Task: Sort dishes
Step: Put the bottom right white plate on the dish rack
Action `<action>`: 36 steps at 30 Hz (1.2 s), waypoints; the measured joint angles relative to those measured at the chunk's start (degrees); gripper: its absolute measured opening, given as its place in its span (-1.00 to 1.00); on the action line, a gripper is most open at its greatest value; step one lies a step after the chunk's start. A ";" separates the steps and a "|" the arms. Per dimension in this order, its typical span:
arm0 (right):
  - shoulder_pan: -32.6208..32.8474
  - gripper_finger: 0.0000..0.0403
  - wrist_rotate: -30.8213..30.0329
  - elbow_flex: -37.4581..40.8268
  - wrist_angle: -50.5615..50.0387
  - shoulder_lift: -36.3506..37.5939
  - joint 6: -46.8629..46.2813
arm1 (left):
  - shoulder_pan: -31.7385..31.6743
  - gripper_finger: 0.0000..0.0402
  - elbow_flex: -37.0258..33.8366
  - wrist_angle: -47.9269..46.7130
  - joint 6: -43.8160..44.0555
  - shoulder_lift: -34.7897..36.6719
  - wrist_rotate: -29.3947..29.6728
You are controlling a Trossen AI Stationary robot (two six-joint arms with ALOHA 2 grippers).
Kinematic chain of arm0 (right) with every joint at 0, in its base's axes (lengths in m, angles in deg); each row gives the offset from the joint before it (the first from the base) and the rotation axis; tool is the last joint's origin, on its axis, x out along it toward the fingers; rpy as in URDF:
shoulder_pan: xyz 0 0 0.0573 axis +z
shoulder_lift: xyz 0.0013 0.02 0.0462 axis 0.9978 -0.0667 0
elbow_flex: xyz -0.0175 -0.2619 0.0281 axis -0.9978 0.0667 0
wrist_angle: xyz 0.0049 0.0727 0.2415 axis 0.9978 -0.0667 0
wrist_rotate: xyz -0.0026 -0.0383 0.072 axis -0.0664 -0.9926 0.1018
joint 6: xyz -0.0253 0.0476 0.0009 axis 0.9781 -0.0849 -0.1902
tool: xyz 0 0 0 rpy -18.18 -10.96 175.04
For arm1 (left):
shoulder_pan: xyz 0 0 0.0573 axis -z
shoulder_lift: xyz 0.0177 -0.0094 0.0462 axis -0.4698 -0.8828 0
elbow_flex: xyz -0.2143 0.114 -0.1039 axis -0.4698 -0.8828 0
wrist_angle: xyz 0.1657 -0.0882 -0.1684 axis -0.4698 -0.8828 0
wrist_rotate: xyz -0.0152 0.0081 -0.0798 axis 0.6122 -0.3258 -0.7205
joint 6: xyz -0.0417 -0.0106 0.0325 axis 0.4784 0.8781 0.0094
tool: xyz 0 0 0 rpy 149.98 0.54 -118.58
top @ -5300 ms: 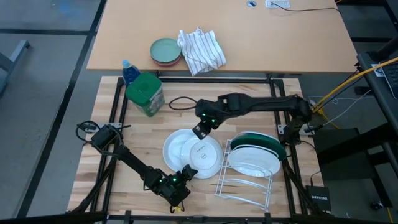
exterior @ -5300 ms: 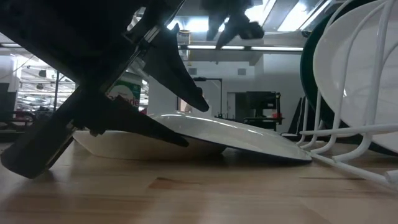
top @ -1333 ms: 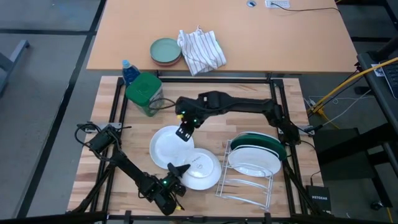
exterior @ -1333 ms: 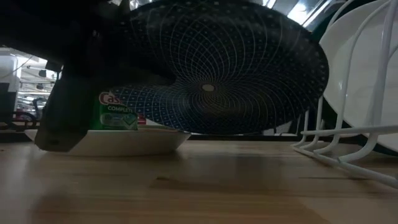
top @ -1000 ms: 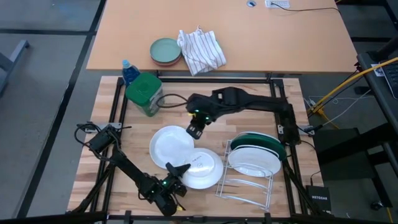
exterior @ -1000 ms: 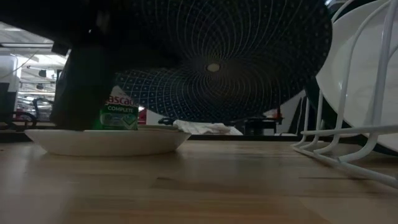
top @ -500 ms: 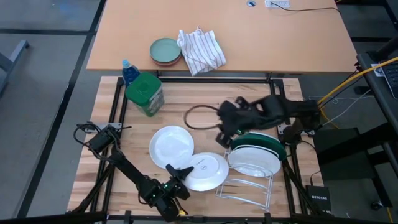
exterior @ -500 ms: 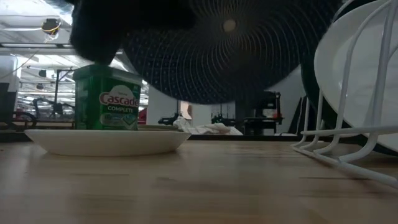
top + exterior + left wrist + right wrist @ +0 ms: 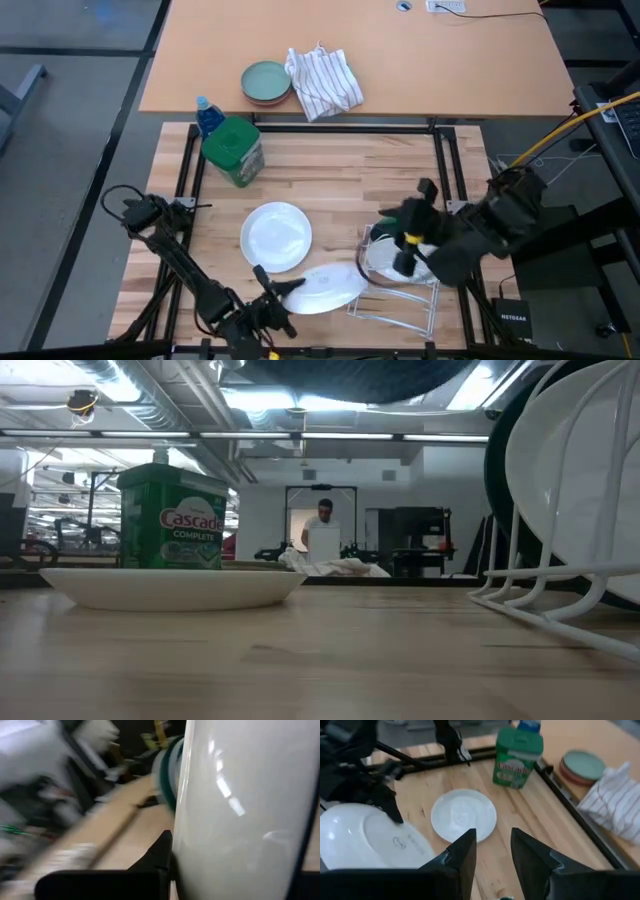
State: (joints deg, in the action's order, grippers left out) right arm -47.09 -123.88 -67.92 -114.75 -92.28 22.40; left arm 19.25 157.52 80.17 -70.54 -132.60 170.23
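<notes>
The small plate [image 9: 328,286], its stamped white back up, is held above the table near its front edge by my shut left gripper [image 9: 283,289]. It fills the left wrist view [image 9: 240,820] and also shows in the right wrist view [image 9: 370,842]. One plain white plate [image 9: 277,235] lies flat on the table. The other white plate [image 9: 575,480] and the dark green plate [image 9: 494,480] stand on edge in the wire rack [image 9: 392,300]. My right gripper [image 9: 492,855] is open and empty, high over the rack. My left gripper holds the small plate by its rim [image 9: 395,817] on the side toward the table's left, one finger [image 9: 161,854] against its face. The fingers come at it from the left, roughly level. The plate is lifted clear of the table and tilted.
A green-lidded Cascade jar [image 9: 234,150] stands at the far left of the table. A pale green dish [image 9: 266,82] on a pinkish one and a striped cloth [image 9: 323,80] lie on the desk beyond. A person [image 9: 322,530] stands far off in the room.
My left gripper has risen with the small plate, which has tipped and gone up clear of the table. My right gripper has drawn away from the plain white plate toward the table's right edge and stands over the rack.
</notes>
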 joint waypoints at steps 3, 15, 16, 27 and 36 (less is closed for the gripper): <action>3.40 -0.37 -3.92 0.00 0.02 0.00 -1.08 | -0.90 -0.86 0.01 0.36 5.91 2.57 -10.11; 11.01 -0.37 -9.74 0.04 0.02 -0.14 -6.00 | -8.81 -0.86 -0.02 6.94 5.23 2.90 -34.25; 11.30 -0.37 -10.02 0.04 0.02 -0.18 -6.03 | -9.72 -0.86 -0.02 7.06 5.31 2.90 -37.00; 8.44 -0.37 -11.33 0.09 0.02 -2.27 -5.81 | -17.88 -0.86 -0.06 13.38 5.86 2.37 -51.99; 4.15 -0.37 -7.75 0.09 0.01 -2.19 -0.40 | -19.96 -0.86 -0.08 17.68 8.34 -0.78 -56.03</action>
State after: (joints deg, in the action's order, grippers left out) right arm -42.94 -131.63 -67.83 -114.75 -94.47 22.00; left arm -0.71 157.44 97.85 -62.19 -133.37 114.19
